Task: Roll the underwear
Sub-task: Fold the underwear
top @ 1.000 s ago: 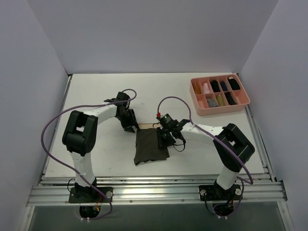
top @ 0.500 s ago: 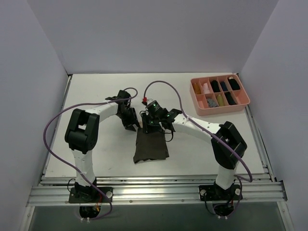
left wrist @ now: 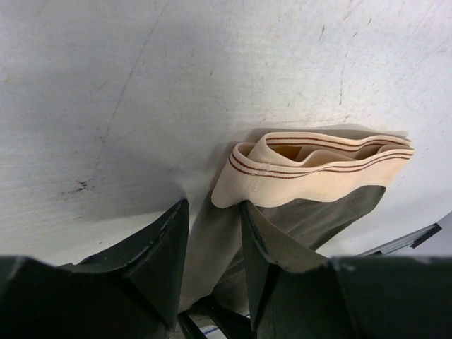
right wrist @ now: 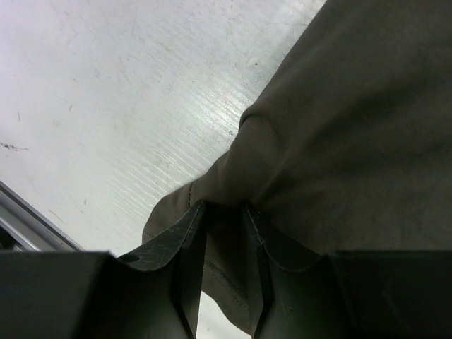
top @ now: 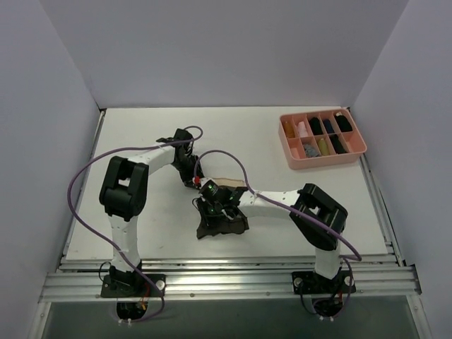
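The underwear [top: 224, 224] lies mid-counter [top: 233, 134]. The right pincer [right wrist: 224, 215] is part open over the cloth, likely to start the roll. The left pincer [left wrist: 211, 212] is part open at the cloth's edge beside the waistband [left wrist: 318, 162], apparently to anchor it.

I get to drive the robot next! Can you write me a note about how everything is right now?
Grips: the left tool is part open at the underwear's edge, just below its waistband. The right tool is part open against the olive cloth.
Place: the underwear lies crumpled on the table, between the arms.
Done: both tools are at the underwear.
Left: the rolling itself; no neat roll shows yet.
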